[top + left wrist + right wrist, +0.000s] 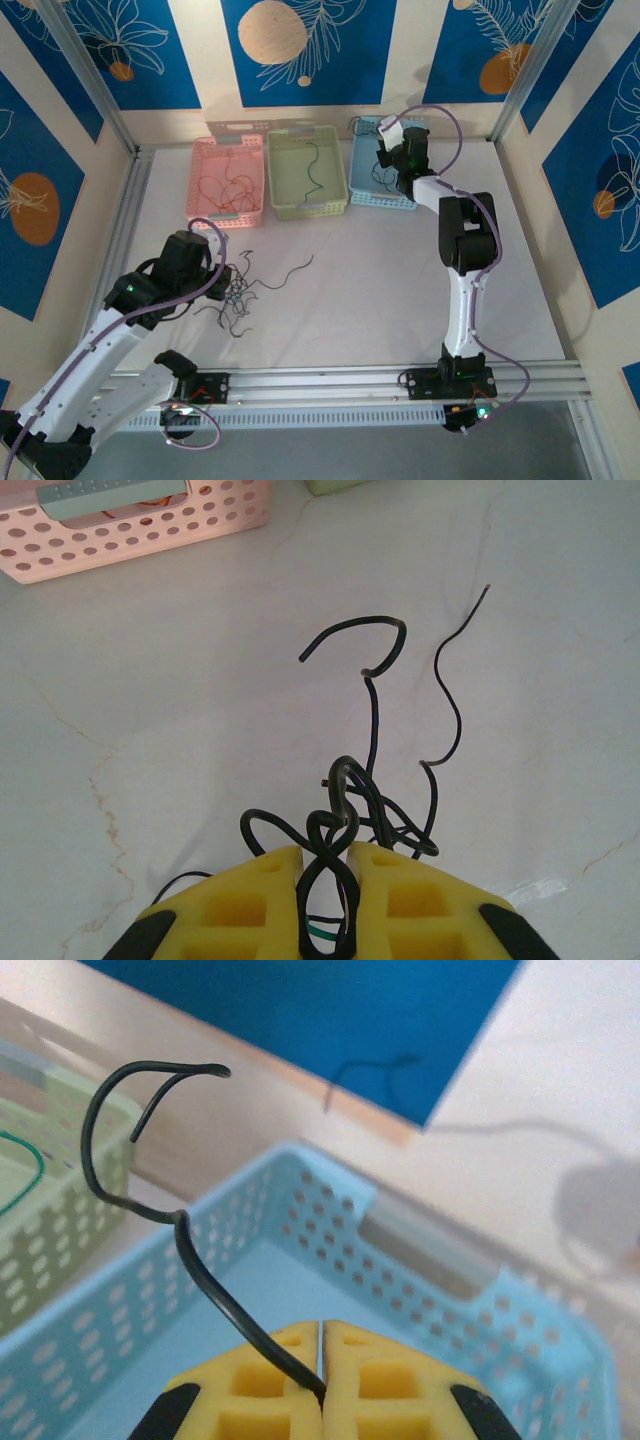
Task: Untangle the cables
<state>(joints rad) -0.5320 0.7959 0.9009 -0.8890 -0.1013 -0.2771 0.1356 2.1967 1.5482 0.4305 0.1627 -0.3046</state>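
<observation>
Standing by the table [380, 300], I am watching the left gripper [327, 858] pinching the knotted clump of cables [232, 290]. Its yellow fingers [250, 900] are squeezing black loops in the narrow slot between them, with a bit of green wire peeking out underneath. The clump is hanging at about 8 o'clock above the tabletop, and a loose black strand [456, 715] is snaking away from it toward 2 o'clock.

The right gripper [321, 1335] is reaching out to 1 o'clock with its jaws clenched on a single black cable [175, 1065]. That cable is curling upward above the blue basket [420, 1290].

Along the 12 o'clock edge three baskets are sitting side by side. The pink basket [228, 215] is holding red cables [225, 185], and the green basket [310, 210], just beside it, is holding one thin strand [312, 165].
</observation>
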